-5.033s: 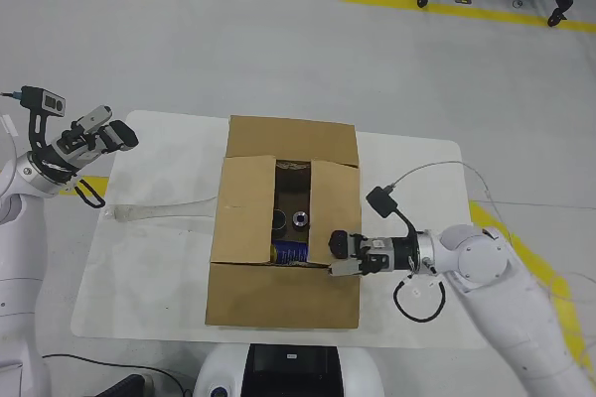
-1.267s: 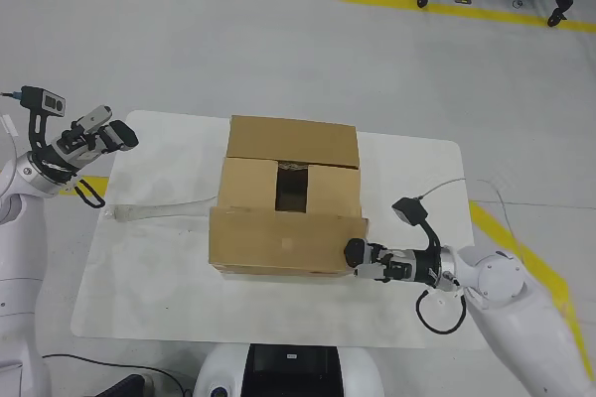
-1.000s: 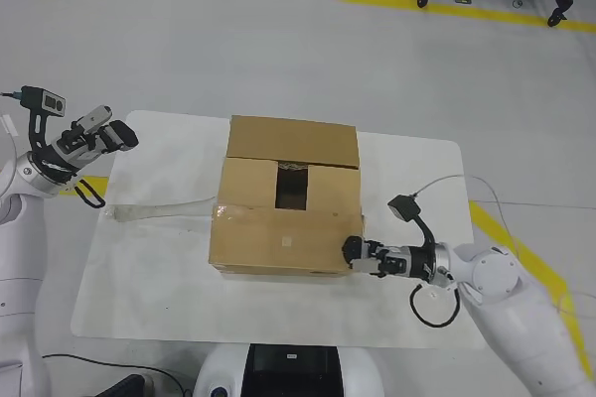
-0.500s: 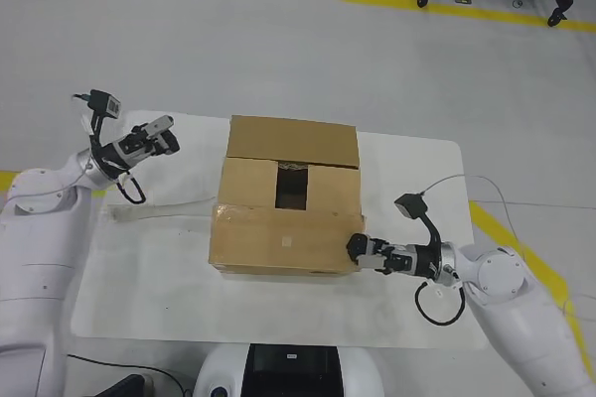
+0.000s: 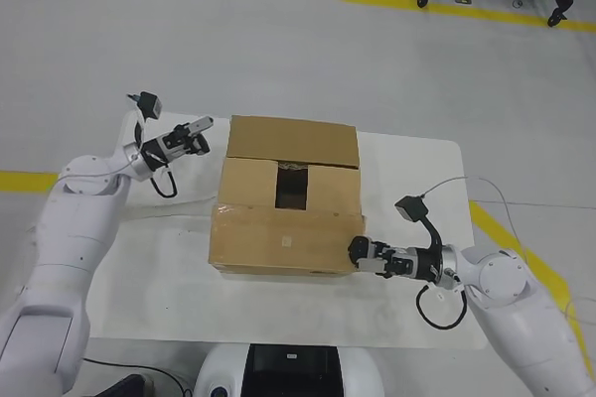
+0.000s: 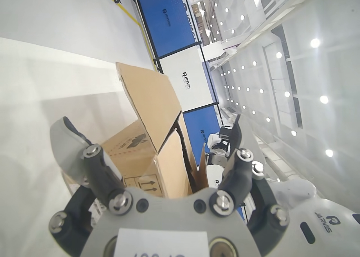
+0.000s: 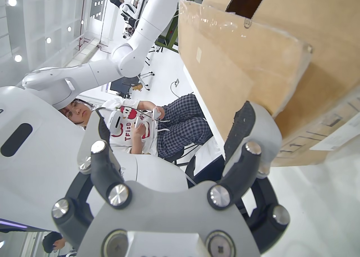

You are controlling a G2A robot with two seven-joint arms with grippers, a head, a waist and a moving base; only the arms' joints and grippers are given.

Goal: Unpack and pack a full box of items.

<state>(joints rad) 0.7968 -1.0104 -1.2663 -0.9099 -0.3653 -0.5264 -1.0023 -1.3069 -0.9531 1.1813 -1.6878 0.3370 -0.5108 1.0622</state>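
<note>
A brown cardboard box (image 5: 288,149) stands mid-table, with a dark gap (image 5: 291,189) left between its top flaps. Its front flap (image 5: 283,241) is raised over the near part of the top. My right gripper (image 5: 357,251) is open at that flap's right corner, one fingertip (image 7: 249,120) just under the corner of the front flap (image 7: 239,66). My left gripper (image 5: 197,129) hovers open and holds nothing beside the box's far left corner. In the left wrist view the box (image 6: 152,117) lies just beyond the left gripper (image 6: 152,140). The contents are hidden.
The white table (image 5: 417,179) has bare room left and right of the box. A clear plastic strip (image 5: 174,204) lies left of the box. A cable (image 5: 447,184) loops from my right wrist over the table's right part.
The front flap, lying outward five seconds ago, now stands folded up. My left arm has swung in from the far left to the box's far left corner. The right gripper has barely shifted.
</note>
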